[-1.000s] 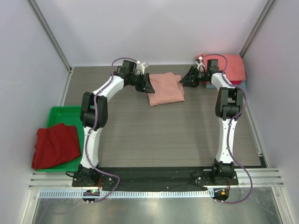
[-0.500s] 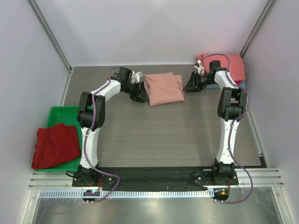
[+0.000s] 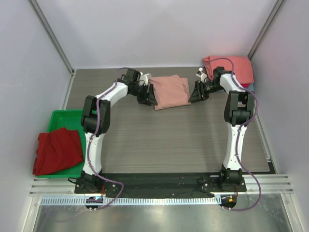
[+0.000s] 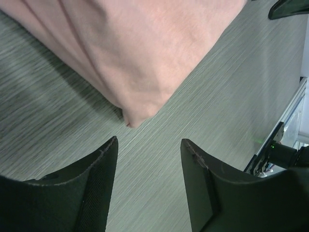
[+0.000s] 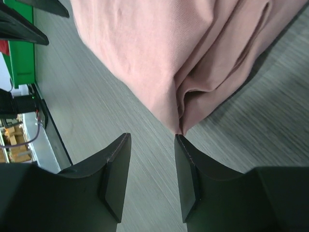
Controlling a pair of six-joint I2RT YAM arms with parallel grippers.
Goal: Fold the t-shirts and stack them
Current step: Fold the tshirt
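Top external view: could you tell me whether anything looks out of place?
The dark red t-shirt lies crumpled in the green tray, overhanging its left rim; the folded pink t-shirt sits slightly skewed.

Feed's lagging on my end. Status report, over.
Left gripper open, empty, at folded pink shirt's left side. Right gripper open, empty, at its right side. Shirt flat on table, not held. Nothing in the way.

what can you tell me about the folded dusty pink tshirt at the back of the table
The dusty-pink, soft-looking t-shirt is folded into a rough rectangle with layered edges, lying flat on the grey wood-grain table. No print shows. The left gripper and right gripper flank it, jaws open, each facing a corner; neither holds it.
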